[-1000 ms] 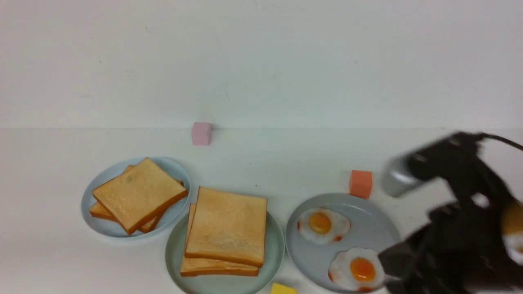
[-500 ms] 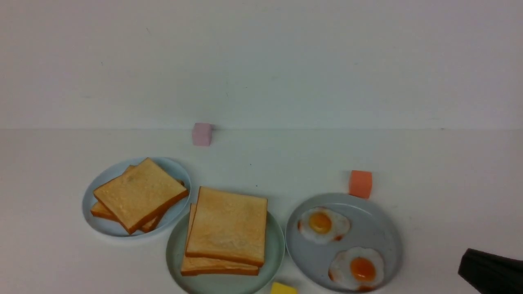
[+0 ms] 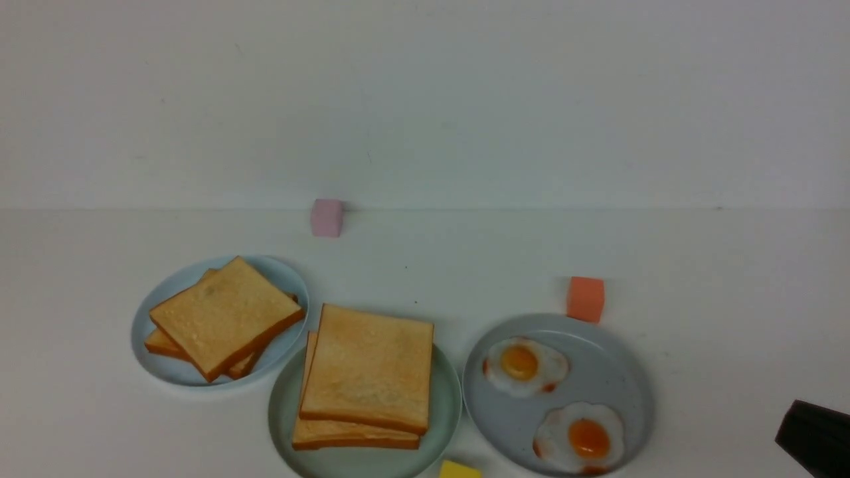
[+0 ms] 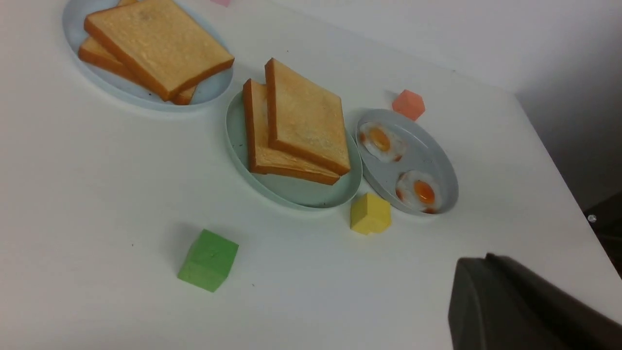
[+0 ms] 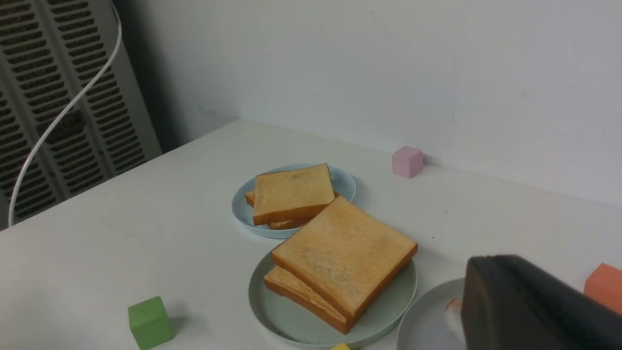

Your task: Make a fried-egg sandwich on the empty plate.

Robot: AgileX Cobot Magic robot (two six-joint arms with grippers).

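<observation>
The fried-egg sandwich [image 3: 368,365] lies on the mint-green plate [image 3: 282,418] at front centre. It shows as two golden toast slices stacked slightly askew, and whatever lies between them is hidden. It also shows in the left wrist view [image 4: 306,114] and the right wrist view [image 5: 342,255]. My right gripper [image 5: 486,267] is shut and empty, hovering near the egg plate; only a black tip of the right gripper [image 3: 813,438] shows at the front view's lower right corner. My left gripper [image 4: 478,262] is shut on nothing, out of the front view, to the front left of the plates.
A pale blue plate [image 3: 143,332] on the left holds a skewed toast pile [image 3: 222,318]. A grey-blue plate [image 3: 627,378] on the right carries two fried eggs [image 3: 524,365]. Pink [image 3: 327,217], orange [image 3: 586,299], yellow [image 3: 459,470] and green [image 4: 208,260] cubes lie scattered.
My right arm has pulled back from over the egg plate towards the lower right, nearly out of the front view. The food and plates have not moved.
</observation>
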